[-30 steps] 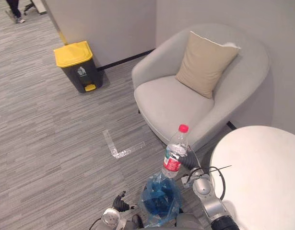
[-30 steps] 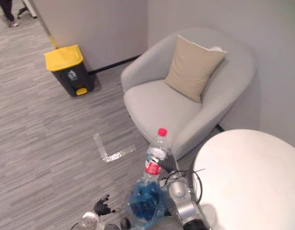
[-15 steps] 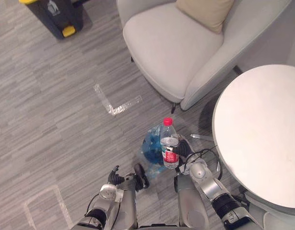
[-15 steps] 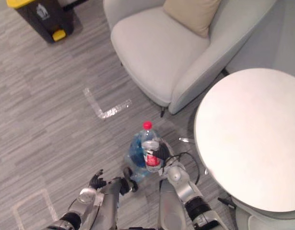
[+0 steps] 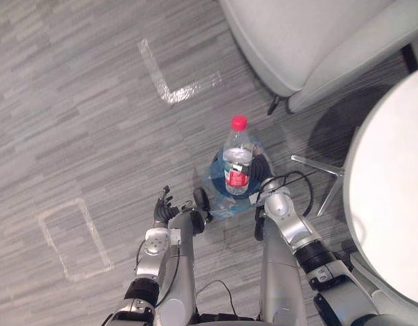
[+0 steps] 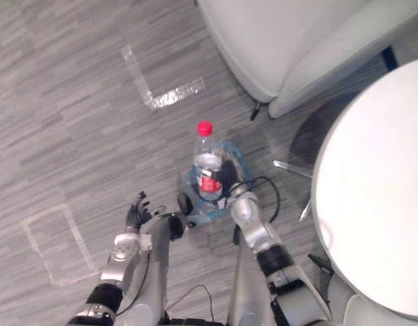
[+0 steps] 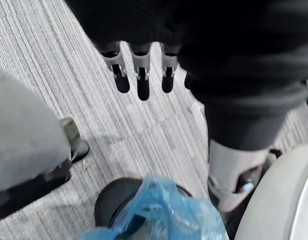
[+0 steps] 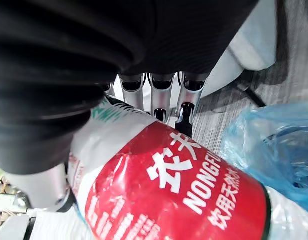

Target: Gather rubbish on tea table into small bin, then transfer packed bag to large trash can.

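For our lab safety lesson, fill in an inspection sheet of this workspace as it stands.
Surface: grey striped floor; round white table at the robot's right.
Job's things: clear plastic bottle with red cap, upright over blue-bagged small black bin on the floor.
Clutter: nothing seen.
Hands: right hand shut on bottle; left hand open, idle.
Cables: black cable looping from right arm.
Surroundings: grey armchair, white tape marks.

A clear bottle (image 5: 238,159) with a red cap (image 5: 239,122) and a red label (image 5: 237,178) lettered in white; a translucent blue bag (image 5: 219,195); grey streaked carpet (image 5: 73,102) with pale tape outlines (image 5: 169,88); a white table (image 5: 392,204); a light grey armchair (image 5: 317,41).
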Tool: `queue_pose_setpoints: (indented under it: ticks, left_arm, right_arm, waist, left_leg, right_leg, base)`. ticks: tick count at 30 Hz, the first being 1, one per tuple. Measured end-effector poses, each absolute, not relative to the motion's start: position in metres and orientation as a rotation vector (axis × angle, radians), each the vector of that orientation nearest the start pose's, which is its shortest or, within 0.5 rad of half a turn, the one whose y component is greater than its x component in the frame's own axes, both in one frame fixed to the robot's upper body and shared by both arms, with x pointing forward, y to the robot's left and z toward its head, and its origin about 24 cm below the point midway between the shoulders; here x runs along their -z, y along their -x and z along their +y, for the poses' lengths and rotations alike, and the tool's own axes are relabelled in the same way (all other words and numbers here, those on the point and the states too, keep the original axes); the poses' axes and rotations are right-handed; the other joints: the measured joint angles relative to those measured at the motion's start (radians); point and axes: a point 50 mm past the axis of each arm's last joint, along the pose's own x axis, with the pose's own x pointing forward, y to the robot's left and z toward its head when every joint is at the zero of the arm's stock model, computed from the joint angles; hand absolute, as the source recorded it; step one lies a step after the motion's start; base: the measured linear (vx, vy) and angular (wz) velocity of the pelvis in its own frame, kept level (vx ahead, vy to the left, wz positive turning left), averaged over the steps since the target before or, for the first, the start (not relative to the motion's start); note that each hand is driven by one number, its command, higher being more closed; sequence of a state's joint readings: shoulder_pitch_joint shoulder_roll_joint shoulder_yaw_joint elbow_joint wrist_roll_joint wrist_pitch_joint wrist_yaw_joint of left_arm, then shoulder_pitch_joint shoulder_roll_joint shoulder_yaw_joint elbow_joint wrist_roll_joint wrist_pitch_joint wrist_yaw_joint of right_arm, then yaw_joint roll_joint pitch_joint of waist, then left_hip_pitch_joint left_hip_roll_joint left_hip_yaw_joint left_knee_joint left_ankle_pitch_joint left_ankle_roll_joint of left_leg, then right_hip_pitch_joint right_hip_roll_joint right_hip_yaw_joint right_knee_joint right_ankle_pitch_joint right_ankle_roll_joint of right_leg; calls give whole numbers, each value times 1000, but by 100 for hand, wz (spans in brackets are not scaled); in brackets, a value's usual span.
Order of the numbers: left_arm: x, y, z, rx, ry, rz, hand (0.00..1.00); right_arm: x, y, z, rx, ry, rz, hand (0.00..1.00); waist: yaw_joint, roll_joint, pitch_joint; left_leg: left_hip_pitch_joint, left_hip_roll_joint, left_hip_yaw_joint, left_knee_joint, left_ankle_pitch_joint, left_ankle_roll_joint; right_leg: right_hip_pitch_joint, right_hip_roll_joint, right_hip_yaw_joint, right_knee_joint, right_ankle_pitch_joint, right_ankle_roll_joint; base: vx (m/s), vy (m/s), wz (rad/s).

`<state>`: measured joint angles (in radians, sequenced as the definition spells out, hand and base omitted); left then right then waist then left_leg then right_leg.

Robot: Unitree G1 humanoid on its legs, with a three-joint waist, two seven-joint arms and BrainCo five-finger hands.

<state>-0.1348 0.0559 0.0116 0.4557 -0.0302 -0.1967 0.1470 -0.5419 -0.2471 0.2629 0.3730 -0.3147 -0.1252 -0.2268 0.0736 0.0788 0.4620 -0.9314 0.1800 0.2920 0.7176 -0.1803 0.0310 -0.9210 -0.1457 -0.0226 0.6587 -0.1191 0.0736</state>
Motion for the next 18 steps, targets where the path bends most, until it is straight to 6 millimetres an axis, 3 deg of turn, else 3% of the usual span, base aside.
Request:
queue_pose_setpoints:
  ticks: [7, 12, 18]
  left_arm:
    - [-23, -273, 166, -94, -3, -34, 0]
    - [-36, -271, 165, -65, 3, -93, 0]
    - [-37, -270, 160, -24, -4, -100, 0]
  right_arm:
    - [-126, -357, -143, 8, 668, -333, 100]
    - [-111, -359, -155, 25, 695, -255, 100]
    - [-87, -359, -158, 27, 714, -149, 100]
  waist:
    - [18, 1, 3]
    - [18, 1, 3]
    - [16, -1, -3]
  left_leg:
    - [-123, -22, -39, 39, 4, 4]
    - [-161, -34, -47, 33, 2, -8]
    - [-185, -38, -33, 18, 17, -5]
  right_leg:
    - [-123, -32, -28, 100, -49, -13]
    - [-164, -45, -33, 114, -64, -13]
    - [-212, -50, -23, 134, -69, -20]
  base:
    - [28, -27, 25]
    - [18, -30, 13]
    - [30, -36, 4]
